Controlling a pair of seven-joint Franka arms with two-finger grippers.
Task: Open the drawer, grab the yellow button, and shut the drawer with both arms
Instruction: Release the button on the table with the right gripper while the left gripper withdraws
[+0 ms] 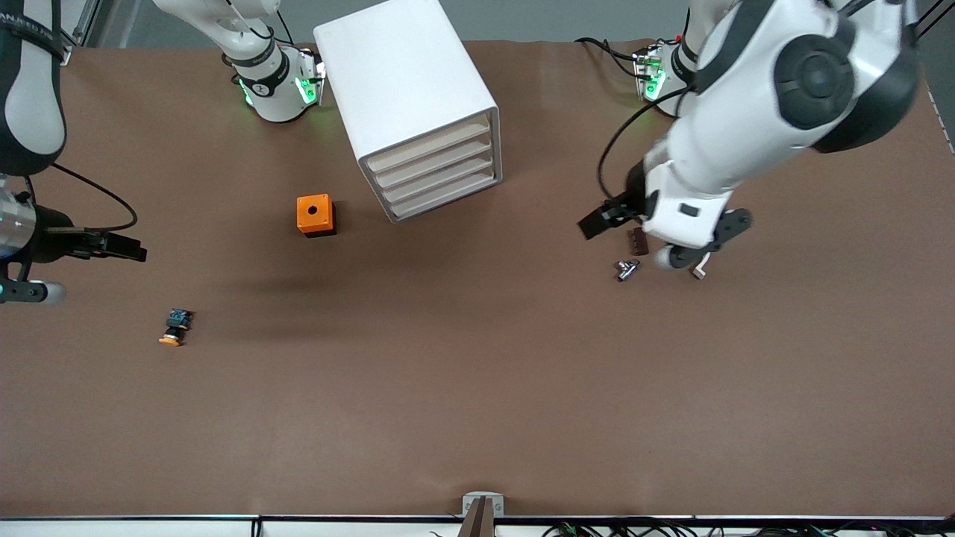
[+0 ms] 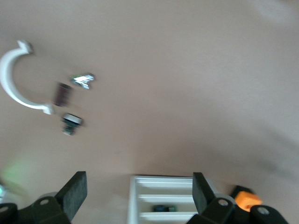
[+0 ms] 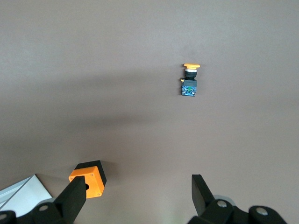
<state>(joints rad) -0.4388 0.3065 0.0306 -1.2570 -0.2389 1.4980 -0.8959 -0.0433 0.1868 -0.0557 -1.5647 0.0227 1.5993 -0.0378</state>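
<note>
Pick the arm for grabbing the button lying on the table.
Right. The right gripper hovers open at the right arm's end of the table, where the button lies, and its wrist view frames the button. The left gripper, also open, is over the metal part at the left arm's end.

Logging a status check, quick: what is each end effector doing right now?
Left end effector: open, empty, over bare table near the white box cabinet.
Right end effector: open, empty, over the table's right-arm end.

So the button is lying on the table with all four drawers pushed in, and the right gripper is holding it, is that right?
Not quite: the right gripper is open and empty. The right wrist view shows the button lying free on the table, apart from its fingers. The cabinet drawers do look shut.
</note>
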